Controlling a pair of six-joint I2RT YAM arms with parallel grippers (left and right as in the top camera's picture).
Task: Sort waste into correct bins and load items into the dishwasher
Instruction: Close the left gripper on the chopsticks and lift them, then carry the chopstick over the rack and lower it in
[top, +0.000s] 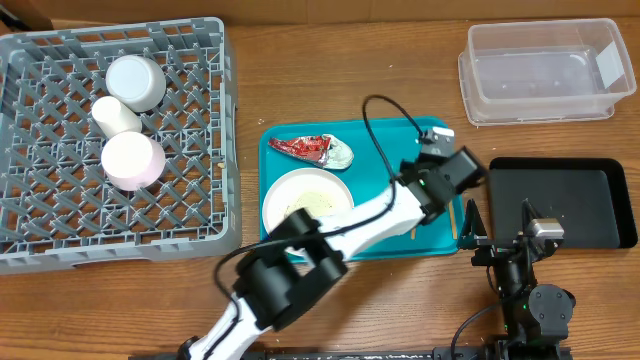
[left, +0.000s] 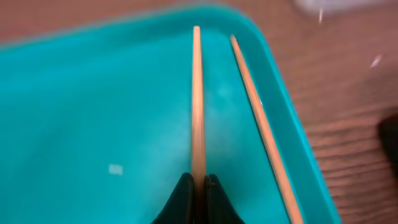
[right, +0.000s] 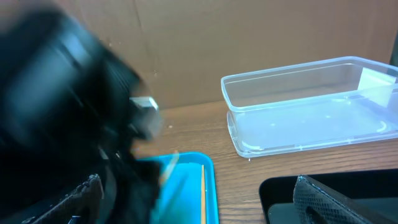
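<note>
My left gripper (left: 198, 182) is shut on the near end of a wooden chopstick (left: 197, 99) over the teal tray (left: 93, 112). A second chopstick (left: 261, 124) lies beside it along the tray's right rim. From overhead, the left gripper (top: 441, 190) hangs over the tray's right end. The crumpled red wrapper (top: 305, 147) and the white plate (top: 307, 200) rest on the tray. A white cup (top: 117, 115), another white cup (top: 136, 82) and a pinkish bowl (top: 132, 160) sit in the grey dish rack (top: 40, 210). My right gripper (top: 497, 232) stands open, holding nothing, at the black tray's (top: 570, 205) left edge.
The clear plastic tub (top: 545, 70) stands at the back right, behind the black tray. A small white grain (left: 115, 169) lies on the teal tray floor. The left arm (top: 350, 225) stretches across the tray's front, partly covering the plate.
</note>
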